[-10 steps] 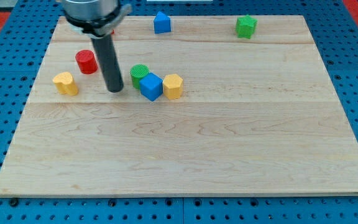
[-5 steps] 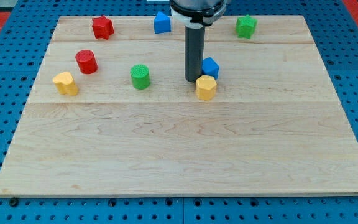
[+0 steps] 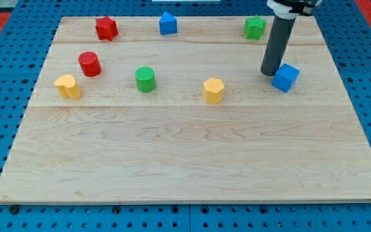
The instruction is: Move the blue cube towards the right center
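The blue cube (image 3: 286,77) lies on the wooden board (image 3: 192,154) at the view's right, a little above mid-height. My tip (image 3: 268,71) stands right against the cube's left side, slightly above it. The dark rod rises from there to the view's top right.
A yellow hexagonal block (image 3: 214,90) lies near the centre. A green cylinder (image 3: 145,79), a red cylinder (image 3: 89,64) and a yellow block (image 3: 67,86) are at the left. A red star-like block (image 3: 106,28), another blue block (image 3: 167,23) and a green block (image 3: 255,27) line the top.
My tip has swept from left to right across the board, pushing the blue cube from beside the green cylinder to the right. The yellow hexagonal block was shoved right and left behind.
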Available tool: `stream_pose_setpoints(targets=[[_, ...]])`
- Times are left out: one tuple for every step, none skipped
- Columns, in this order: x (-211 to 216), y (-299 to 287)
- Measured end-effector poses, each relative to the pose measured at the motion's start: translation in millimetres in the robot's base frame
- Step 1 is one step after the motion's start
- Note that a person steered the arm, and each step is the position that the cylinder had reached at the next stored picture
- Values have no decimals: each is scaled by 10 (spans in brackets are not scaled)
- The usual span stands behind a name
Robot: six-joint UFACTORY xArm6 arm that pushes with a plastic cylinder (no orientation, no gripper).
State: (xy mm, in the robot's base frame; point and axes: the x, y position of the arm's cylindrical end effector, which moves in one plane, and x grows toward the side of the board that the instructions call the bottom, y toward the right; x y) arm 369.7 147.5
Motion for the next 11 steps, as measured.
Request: stream_pose_setpoints(targets=[[10, 57], [-33, 36], [-147, 31], [-386, 499], [-364, 1071], [-312, 988], [-281, 640], [-234, 296], [-79, 23], [-76, 7], [-336, -156]])
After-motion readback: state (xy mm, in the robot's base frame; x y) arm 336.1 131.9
